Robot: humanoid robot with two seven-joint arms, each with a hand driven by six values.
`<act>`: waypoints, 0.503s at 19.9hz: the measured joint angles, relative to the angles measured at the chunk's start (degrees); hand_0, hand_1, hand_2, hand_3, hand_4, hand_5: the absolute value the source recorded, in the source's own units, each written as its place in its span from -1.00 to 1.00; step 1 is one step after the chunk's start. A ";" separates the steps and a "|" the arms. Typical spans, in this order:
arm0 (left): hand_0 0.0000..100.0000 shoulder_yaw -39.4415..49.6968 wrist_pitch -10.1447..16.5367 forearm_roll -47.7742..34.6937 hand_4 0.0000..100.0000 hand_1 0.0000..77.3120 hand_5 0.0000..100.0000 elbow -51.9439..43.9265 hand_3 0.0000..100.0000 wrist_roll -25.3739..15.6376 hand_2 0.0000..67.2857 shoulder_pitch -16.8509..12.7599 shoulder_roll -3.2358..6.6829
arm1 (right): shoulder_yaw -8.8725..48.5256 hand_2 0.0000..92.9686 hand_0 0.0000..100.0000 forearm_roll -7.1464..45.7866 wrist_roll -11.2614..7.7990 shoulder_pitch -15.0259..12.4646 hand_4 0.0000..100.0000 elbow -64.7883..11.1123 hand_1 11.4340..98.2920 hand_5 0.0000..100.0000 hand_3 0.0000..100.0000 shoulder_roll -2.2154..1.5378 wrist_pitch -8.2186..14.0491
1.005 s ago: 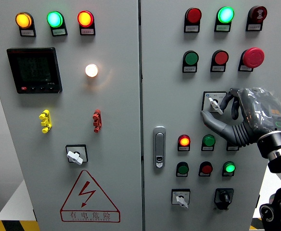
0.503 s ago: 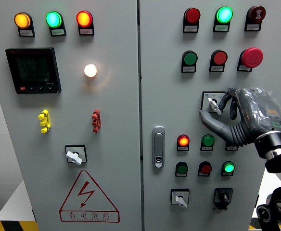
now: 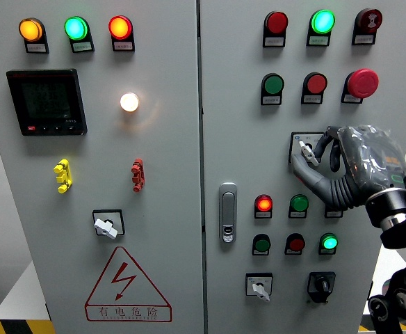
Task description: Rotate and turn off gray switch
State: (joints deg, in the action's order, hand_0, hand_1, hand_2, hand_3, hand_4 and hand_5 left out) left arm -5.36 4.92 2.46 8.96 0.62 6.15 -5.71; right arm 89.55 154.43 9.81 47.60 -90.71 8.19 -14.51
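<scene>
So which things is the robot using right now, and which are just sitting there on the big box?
Part of the job:
- small gray rotary switch on its black square plate
- right hand, gray with fingers, pinching that switch

Just there:
- red mushroom button
- silver door handle
- black knob switch
- yellow clip
- red lightning warning triangle

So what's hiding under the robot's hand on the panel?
Under the right hand you can see a gray rotary switch, its white handle pinched between thumb and fingers, on a square black plate. The plate's right side is covered, and so is whatever lies behind the palm.
</scene>
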 measured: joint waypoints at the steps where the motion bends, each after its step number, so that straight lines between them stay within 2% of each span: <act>1: -0.33 0.00 0.00 0.00 -0.76 -1.00 -0.76 0.00 -0.55 0.00 -0.63 0.00 0.00 | -0.03 0.49 0.08 0.00 0.02 -0.06 1.00 -0.02 -0.56 0.89 0.81 0.00 0.04; 10: -0.33 0.00 0.00 0.00 -0.76 -1.00 -0.76 0.00 -0.55 0.00 -0.63 0.00 0.00 | -0.26 0.52 0.32 0.00 0.58 -0.14 1.00 -0.04 -0.54 0.90 0.81 -0.02 0.10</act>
State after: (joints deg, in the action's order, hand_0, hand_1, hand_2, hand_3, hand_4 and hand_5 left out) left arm -5.36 4.92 2.46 8.97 0.62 6.15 -5.71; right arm 89.30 154.43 10.39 47.46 -90.75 8.17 -14.41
